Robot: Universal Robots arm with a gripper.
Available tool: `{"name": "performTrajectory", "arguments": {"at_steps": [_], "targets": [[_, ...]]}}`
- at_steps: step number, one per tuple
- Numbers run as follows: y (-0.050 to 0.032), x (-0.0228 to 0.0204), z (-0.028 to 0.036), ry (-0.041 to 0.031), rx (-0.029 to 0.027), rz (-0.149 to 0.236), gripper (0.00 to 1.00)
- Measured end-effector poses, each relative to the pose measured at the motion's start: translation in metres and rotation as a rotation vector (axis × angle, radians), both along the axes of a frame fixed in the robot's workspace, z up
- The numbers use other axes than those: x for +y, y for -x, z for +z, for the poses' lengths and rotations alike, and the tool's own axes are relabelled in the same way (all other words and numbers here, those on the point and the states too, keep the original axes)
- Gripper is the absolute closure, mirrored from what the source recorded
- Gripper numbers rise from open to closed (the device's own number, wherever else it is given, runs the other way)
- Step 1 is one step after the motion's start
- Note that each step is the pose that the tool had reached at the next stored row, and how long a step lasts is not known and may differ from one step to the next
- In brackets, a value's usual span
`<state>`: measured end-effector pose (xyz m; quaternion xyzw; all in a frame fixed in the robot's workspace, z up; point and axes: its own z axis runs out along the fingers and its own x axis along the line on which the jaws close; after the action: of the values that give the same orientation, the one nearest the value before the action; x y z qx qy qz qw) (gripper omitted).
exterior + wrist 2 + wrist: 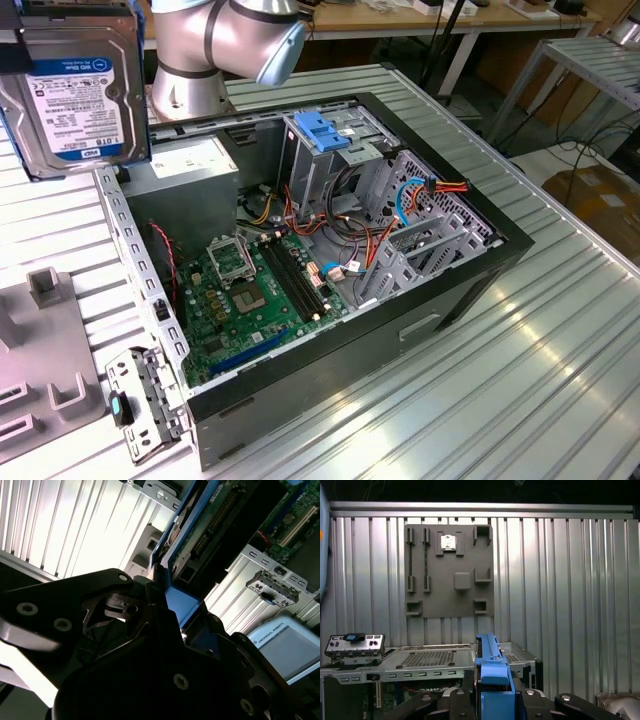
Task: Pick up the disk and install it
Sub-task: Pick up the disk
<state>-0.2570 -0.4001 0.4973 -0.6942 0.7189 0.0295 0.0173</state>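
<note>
The jaws are grasping the disk [75,95] by its blue side rails, holding it aloft at the exterior view's left, above the surface [560,380] beside the open computer case [330,362].

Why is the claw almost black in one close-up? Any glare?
Second wrist view: the gripper is backlit, a near-black shape against the table, which glares white. First wrist view: even light on the table, no glare. Exterior view: the disk is evenly lit, soft sheen on the table.
</note>
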Motion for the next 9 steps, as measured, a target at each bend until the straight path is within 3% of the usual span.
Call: {"name": "performTrajectory", "arguments": {"at_steps": [9], "targets": [[-0.0168, -0.0001, -0.0003, 0.0, 0.0, 0.0, 0.63]]}}
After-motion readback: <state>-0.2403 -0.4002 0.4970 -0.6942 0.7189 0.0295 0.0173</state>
